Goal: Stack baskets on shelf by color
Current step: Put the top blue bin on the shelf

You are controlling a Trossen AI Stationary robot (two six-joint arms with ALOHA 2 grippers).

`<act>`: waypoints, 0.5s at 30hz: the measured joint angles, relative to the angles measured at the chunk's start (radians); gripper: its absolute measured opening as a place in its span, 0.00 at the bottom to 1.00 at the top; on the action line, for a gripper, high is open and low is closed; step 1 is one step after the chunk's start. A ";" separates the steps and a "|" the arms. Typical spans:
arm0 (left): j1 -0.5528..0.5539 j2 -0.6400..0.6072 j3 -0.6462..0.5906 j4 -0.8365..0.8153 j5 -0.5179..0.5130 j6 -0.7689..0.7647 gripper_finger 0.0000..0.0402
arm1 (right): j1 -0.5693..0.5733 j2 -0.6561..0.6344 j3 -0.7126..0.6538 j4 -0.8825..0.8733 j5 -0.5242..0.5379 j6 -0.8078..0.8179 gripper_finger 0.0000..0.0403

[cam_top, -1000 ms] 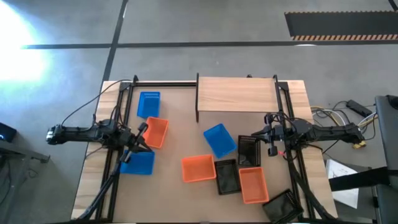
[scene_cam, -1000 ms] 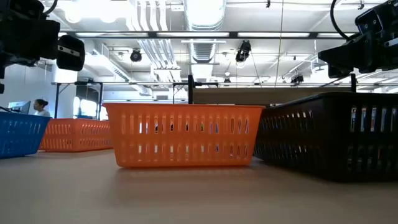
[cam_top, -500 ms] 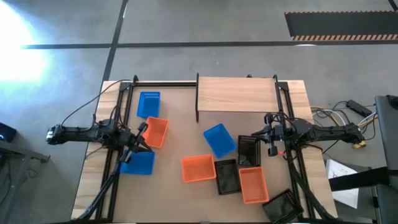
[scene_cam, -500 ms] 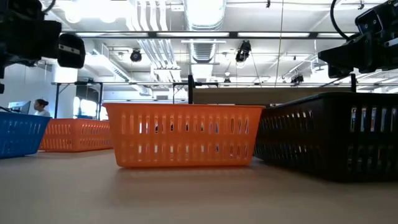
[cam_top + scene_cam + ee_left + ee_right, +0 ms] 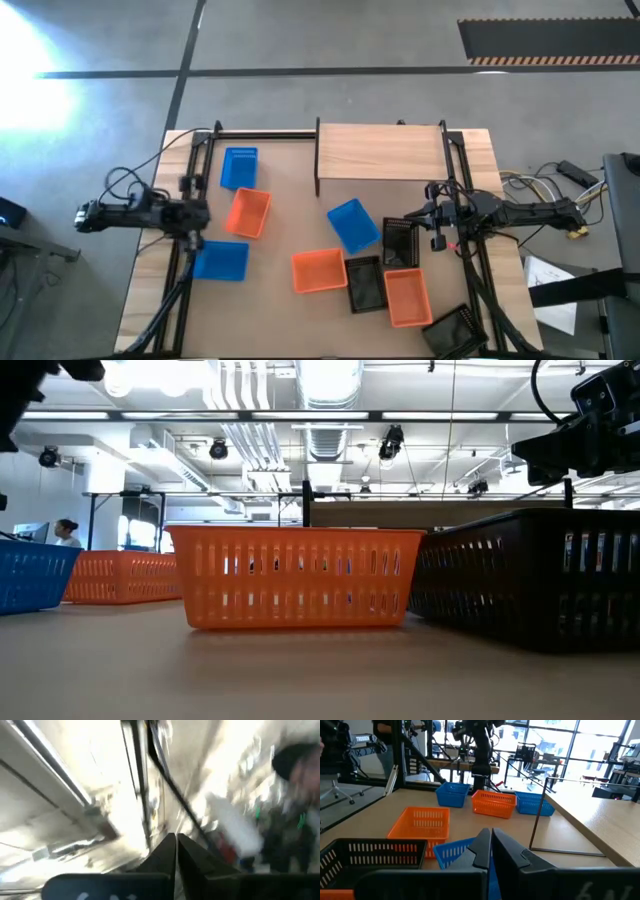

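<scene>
Several baskets sit on their bottoms on the table: blue ones (image 5: 240, 167) (image 5: 220, 261) (image 5: 352, 225), orange ones (image 5: 248, 213) (image 5: 318, 270) (image 5: 407, 297) and black ones (image 5: 400, 242) (image 5: 365, 285) (image 5: 450, 332). The light-wood shelf (image 5: 380, 150) stands on thin black legs at the table's far edge with nothing on it. At the table's left edge my left gripper (image 5: 176, 845) is shut and tipped up toward the ceiling, beside the orange basket. My right gripper (image 5: 490, 840) is shut and level at the right side, just beyond a black basket (image 5: 370, 855).
Black frame rails (image 5: 190, 230) (image 5: 470, 250) run along both table sides under the arms. There is bare tabletop (image 5: 290, 190) between the shelf and the baskets. Cables (image 5: 540, 180) lie off the right edge. A person (image 5: 66, 532) sits far off in the room.
My left gripper has risen and tipped upward, rolling as it went. It has drawn back toward the table's left edge, away from the orange basket, and has left the low view. It stays shut. No basket has moved.
</scene>
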 joint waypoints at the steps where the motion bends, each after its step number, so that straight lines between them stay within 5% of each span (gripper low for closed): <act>1: 0.000 0.000 0.000 0.043 -0.004 -0.073 0.00 | 0.000 0.000 0.000 0.000 0.000 0.000 0.02; 5: 0.000 -0.001 0.000 0.119 -0.166 -0.146 0.00 | 0.000 0.000 0.000 0.000 0.000 0.000 0.02; 7: 0.000 0.003 0.000 0.068 -0.341 -0.154 0.00 | 0.000 0.000 0.000 0.000 0.000 0.000 0.02; 10: 0.001 0.052 0.024 -0.097 -0.657 -0.143 0.00 | 0.000 0.000 0.000 0.000 0.000 0.000 0.02; 15: 0.002 0.195 0.172 -0.417 -0.878 -0.129 0.00 | 0.000 0.000 0.000 0.000 0.000 0.000 0.02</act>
